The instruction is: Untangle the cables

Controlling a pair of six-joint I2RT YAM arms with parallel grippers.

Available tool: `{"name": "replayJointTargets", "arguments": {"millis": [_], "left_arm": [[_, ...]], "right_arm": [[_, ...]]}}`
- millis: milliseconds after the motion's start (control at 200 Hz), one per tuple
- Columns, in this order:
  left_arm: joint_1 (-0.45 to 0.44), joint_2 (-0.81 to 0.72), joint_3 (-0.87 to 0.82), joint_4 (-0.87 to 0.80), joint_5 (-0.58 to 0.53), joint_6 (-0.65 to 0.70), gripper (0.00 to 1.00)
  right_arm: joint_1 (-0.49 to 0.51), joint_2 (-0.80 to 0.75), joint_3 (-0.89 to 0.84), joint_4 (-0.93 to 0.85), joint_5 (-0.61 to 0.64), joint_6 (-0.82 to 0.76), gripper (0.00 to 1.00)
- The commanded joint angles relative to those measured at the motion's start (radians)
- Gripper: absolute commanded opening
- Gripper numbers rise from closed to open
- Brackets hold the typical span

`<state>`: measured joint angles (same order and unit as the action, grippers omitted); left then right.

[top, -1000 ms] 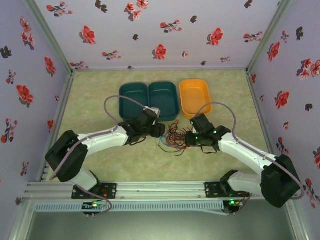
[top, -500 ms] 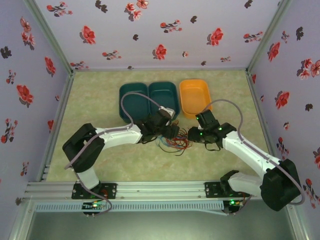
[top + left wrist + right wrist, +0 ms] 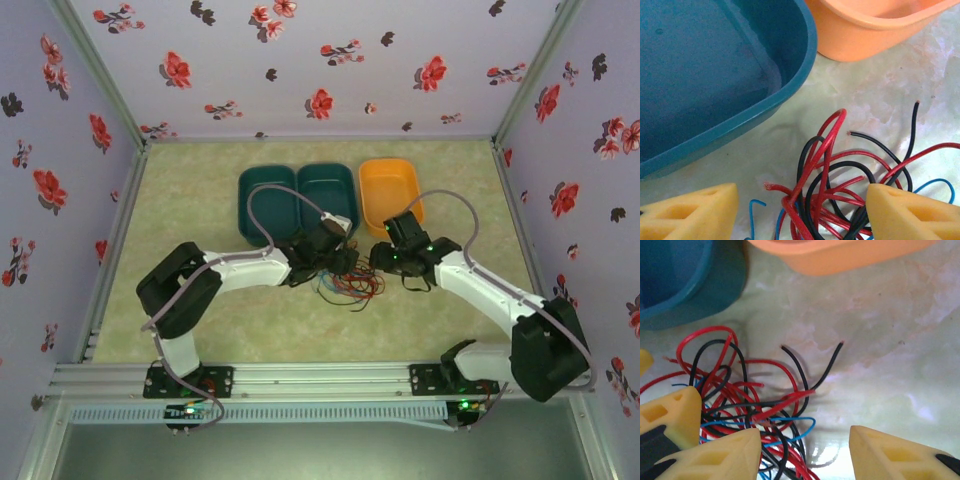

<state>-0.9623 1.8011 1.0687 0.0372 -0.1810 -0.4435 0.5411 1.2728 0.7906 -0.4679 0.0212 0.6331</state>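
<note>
From above, the cables (image 3: 346,285) were a small tangle on the tabletop (image 3: 190,210), just in front and left of the orange bin (image 3: 390,195). The left wrist view showed the left tool (image 3: 800,212) open, red and black loops lying loose between its fingers. The right wrist view showed the right tool (image 3: 805,455) open over mostly bare tabletop, holding nothing.

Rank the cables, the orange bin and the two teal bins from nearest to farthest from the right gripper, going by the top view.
1. The cables, at the tips of the right gripper, just to its left.
2. The orange bin, directly behind it.
3. The right teal bin, behind and to the left.
4. The left teal bin, farthest left.
</note>
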Motion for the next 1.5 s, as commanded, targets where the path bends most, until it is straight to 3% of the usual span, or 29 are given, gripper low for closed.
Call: {"name": "replayJointTargets", "arguments": {"millis": [0,380,570,775,895,1000,1315,1495], "left_arm": [[-0.001,0.014,0.013,0.039,-0.044,-0.025,0.66],[0.002,0.047,0.017,0.062,-0.052,-0.039,0.60],[0.001,0.068,0.029,0.061,-0.048,-0.039,0.57],[0.000,0.087,0.046,0.044,-0.044,-0.036,0.40],[0.001,0.082,0.046,0.020,-0.046,-0.040,0.22],[0.001,0.070,0.036,-0.017,-0.051,-0.052,0.09],[0.000,-0.005,-0.078,-0.088,-0.092,-0.104,0.07],[0.000,-0.031,-0.127,-0.122,-0.109,-0.121,0.05]], "right_arm": [[-0.005,0.035,0.046,0.039,0.050,0.015,0.52],[0.005,0.167,0.102,0.051,0.073,0.004,0.48],[0.006,0.201,0.107,0.052,0.113,0.003,0.40],[0.006,0.187,0.096,0.051,0.151,-0.013,0.14],[0.008,0.143,0.093,0.026,0.190,-0.027,0.00],[0.012,0.071,0.093,-0.011,0.235,-0.049,0.00],[0.028,-0.177,0.183,-0.196,0.307,-0.147,0.00],[0.039,-0.238,0.295,-0.291,0.346,-0.190,0.00]]}}
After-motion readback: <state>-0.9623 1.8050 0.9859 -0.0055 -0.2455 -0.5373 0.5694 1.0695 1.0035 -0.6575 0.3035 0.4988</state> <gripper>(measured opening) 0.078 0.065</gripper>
